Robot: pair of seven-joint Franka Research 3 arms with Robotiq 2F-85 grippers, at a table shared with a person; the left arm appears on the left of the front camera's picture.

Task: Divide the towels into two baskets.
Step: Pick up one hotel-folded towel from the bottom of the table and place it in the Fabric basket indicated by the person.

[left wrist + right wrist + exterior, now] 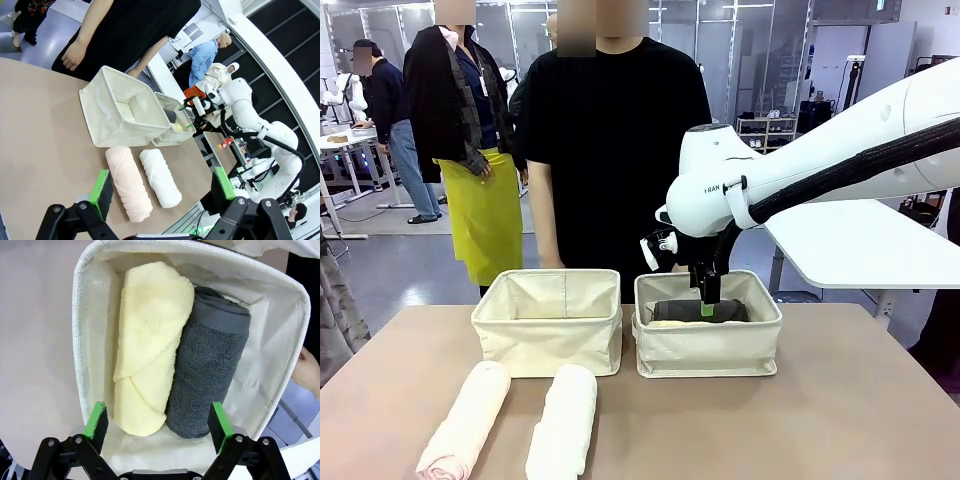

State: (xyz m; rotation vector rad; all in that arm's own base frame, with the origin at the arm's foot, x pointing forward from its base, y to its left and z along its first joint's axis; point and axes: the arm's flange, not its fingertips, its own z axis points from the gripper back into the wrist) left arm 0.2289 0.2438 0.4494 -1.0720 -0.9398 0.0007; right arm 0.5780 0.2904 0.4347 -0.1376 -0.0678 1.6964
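Observation:
The right basket (708, 345) (81, 340) holds a pale yellow towel (150, 340) (665, 324) and a dark grey towel (210, 370) (705, 311) lying side by side. My right gripper (710, 300) (158, 421) hangs open just above them, nothing between its fingers. The left basket (547, 340) (107, 120) shows nothing inside. On the table in front lie a pale pink towel (465, 420) (129, 182) and a white towel (563, 420) (160, 177). My left gripper (162, 187) is open, raised above the table on the near side of those two rolls.
A person in black (610, 140) stands at the far edge right behind the baskets, one hand (306, 367) near the right basket's far wall. The white right arm (820, 170) reaches in over the table's right side. The tabletop (840, 420) is bare at the right front.

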